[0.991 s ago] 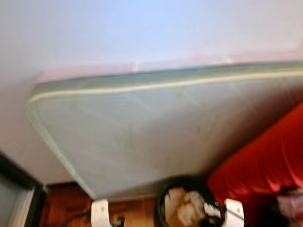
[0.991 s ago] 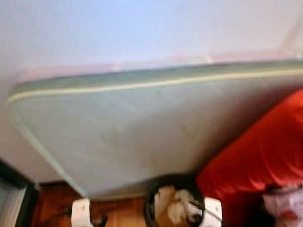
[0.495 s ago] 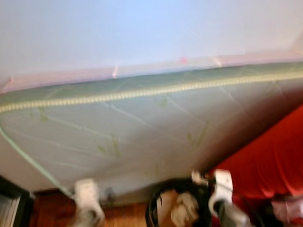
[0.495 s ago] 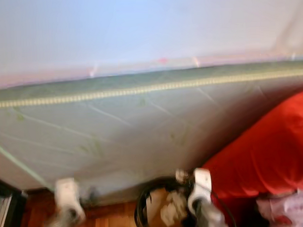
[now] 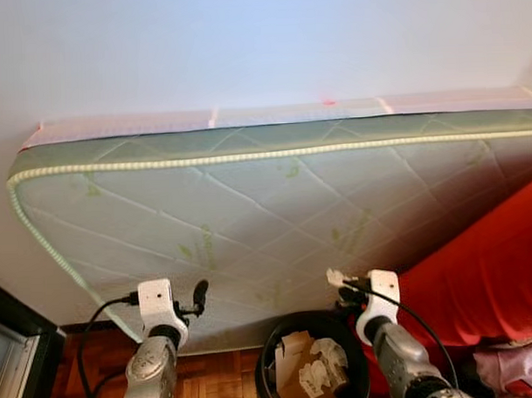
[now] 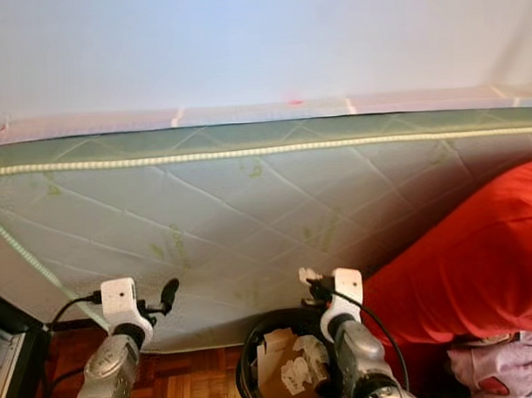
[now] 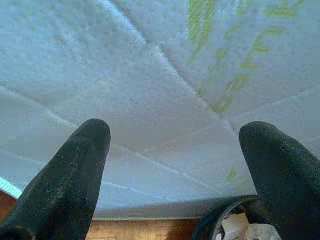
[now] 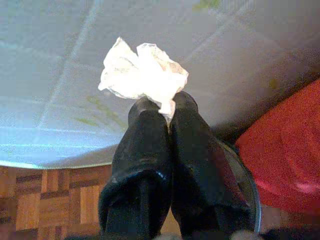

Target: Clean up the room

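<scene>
A crumpled tissue (image 8: 143, 70) is pinched between the closed fingers of the right gripper (image 5: 341, 284), above the rim of a black bin (image 5: 270, 360) beside a leaning mattress (image 5: 267, 216); light, soft, easily torn; left gripper (image 7: 175, 165) is held wide apart, empty.

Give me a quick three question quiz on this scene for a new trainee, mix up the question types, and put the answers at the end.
1. True or false: the right gripper is shut on a crumpled tissue.
2. What stands on the floor below the right gripper? A) a black bin holding cardboard and paper B) a blue bucket C) a laundry basket
3. Fill in: the mattress leans against the ____.

Key
1. True
2. A
3. wall
</scene>
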### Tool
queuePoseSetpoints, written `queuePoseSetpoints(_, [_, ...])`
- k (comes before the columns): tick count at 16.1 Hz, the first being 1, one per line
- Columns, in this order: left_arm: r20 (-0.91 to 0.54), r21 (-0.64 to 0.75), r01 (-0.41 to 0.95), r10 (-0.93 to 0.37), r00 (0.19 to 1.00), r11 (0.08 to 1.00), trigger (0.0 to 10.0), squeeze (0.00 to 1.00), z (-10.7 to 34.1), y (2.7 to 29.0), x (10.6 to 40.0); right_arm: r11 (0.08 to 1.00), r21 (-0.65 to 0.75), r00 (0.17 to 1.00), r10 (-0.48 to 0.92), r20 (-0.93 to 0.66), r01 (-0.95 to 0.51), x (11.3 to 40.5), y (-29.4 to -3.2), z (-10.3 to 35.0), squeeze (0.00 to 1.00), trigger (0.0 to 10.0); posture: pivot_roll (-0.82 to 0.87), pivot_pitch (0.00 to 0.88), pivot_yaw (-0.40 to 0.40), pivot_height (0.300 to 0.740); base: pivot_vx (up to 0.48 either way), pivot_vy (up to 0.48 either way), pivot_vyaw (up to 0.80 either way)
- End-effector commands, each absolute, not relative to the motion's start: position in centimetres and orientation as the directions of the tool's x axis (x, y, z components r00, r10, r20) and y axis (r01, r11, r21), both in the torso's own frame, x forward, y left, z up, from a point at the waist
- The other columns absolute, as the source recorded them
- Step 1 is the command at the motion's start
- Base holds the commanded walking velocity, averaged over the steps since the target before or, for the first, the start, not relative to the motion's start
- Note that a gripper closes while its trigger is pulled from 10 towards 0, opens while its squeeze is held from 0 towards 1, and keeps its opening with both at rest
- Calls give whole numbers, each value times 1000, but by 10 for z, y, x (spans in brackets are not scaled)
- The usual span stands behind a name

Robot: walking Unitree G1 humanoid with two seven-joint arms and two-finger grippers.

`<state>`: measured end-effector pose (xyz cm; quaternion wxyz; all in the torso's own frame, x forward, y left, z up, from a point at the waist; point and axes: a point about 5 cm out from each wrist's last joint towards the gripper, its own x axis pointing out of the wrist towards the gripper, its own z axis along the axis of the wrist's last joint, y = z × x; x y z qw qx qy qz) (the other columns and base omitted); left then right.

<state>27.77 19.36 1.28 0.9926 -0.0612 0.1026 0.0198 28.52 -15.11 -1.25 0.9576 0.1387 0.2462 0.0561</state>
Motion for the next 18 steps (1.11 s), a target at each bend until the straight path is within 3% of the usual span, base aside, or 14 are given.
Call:
queuePoseSetpoints(1, [-221,-111,-55,29,975,992,10000,0,7,194,270,961,275,876,150,-458,-20,283,-156,-14,0,10000,192,130,-69,740,0,0,0])
queuePoseSetpoints(9, [-255,-108,-49,20,967,993,10000,0,1,199,262,989,146,861,47,-506,32,267,-175,-26,0,10000,191,118,-58,740,0,0,0])
queuePoseSetpoints(18, [-251,-103,-49,22,968,993,10000,0,5,201,264,981,190,855,137,-500,-46,269,-156,-25,0,10000,204,134,-59,740,0,0,0])
